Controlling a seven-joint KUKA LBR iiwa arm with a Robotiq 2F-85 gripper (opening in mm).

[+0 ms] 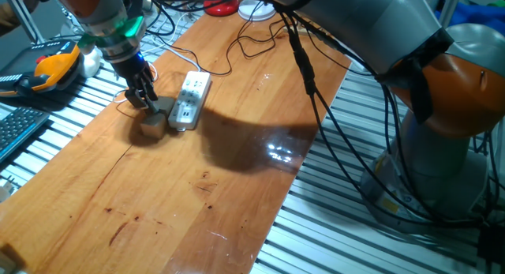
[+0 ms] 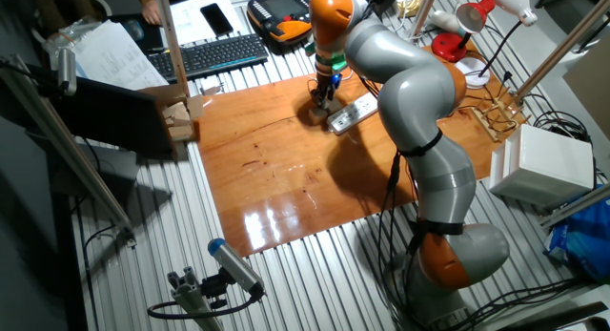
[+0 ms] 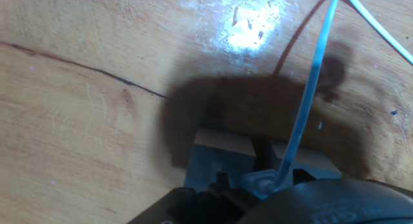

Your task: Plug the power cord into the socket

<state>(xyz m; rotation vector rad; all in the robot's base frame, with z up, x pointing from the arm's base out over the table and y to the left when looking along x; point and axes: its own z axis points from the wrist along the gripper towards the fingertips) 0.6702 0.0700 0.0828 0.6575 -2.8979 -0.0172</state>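
My gripper (image 1: pixel 153 124) is low over the wooden table (image 1: pixel 158 203), just left of the near end of the socket (image 1: pixel 191 100), a long white power strip. In the hand view two blocks stand close together with the small white plug (image 3: pixel 260 182) of the power cord (image 3: pixel 310 95) between them. The thin white cable runs up and away to the upper right. The gripper (image 3: pixel 261 156) is half open near the plug. The other fixed view shows the gripper (image 2: pixel 320 108) beside the socket (image 2: pixel 354 112). The socket is out of the hand view.
An orange-black pendant (image 1: pixel 49 69) and a keyboard (image 1: pixel 16 128) lie left of the table. A thin black cable (image 1: pixel 256 46) loops behind the socket, and thick black arm cables (image 1: pixel 316 92) hang over the right edge. Two tan blocks (image 2: pixel 177 121) sit under the gripper.
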